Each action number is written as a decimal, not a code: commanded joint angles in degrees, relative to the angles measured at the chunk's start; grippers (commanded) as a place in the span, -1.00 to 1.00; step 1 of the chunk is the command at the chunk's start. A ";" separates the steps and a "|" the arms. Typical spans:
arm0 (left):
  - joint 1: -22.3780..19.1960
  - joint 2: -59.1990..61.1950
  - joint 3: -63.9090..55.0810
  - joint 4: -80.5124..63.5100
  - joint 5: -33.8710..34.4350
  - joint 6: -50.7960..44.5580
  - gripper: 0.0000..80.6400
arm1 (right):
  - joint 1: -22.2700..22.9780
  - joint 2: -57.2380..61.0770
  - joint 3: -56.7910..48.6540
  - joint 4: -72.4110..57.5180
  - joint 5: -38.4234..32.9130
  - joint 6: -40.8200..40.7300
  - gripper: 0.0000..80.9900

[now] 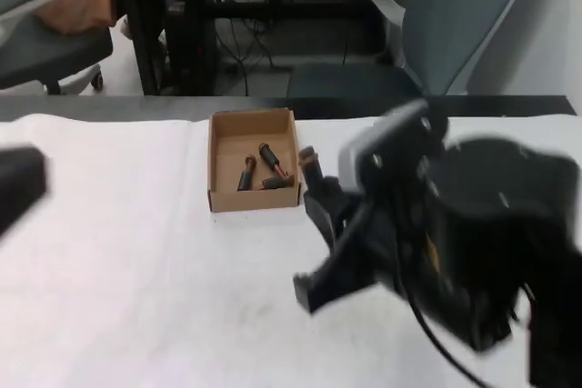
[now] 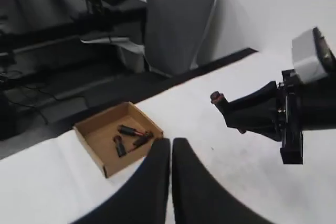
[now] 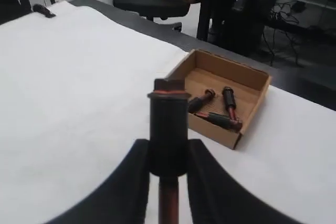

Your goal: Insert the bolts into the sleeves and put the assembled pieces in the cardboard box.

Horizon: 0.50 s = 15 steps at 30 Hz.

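A cardboard box point(image 1: 216, 163) stands at the back middle of the white bench, with three assembled bolt-and-sleeve pieces point(image 1: 262, 170) lying in it. My right gripper point(image 1: 314, 184) is just right of the box, above the bench, shut on another assembled piece point(image 3: 169, 129): a black sleeve with a copper-coloured bolt through it. The same box point(image 3: 251, 77) lies beyond that held piece in the right wrist view. My left gripper point(image 2: 171, 153) hovers over the bench with its fingers point(image 2: 152, 177) pressed together and nothing between them. From there I see the box point(image 2: 89, 129) and the right gripper point(image 2: 231, 109).
A white cloth point(image 1: 136, 270) covers the bench. Its dark far edge point(image 1: 136, 106) runs behind the box. Office chairs point(image 1: 455, 15) and a dark desk frame with cables point(image 1: 191, 15) stand beyond the bench. Part of a dark arm point(image 1: 18, 184) shows at the left edge.
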<state>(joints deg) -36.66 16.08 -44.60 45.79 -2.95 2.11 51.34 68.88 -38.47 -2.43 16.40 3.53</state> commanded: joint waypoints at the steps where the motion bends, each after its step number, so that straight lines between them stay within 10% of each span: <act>1: 0.00 -1.70 1.03 -0.66 -2.27 -2.11 -0.95 | -3.88 5.04 -5.48 1.87 -4.65 -2.86 -0.99; 15: 0.00 -2.04 3.83 1.87 -2.13 -5.68 -0.95 | -16.14 39.80 -46.31 18.54 -15.48 -5.27 -0.99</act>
<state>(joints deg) -36.66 14.35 -40.78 47.85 -4.62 -3.19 35.94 105.24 -79.23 13.90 4.06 -1.11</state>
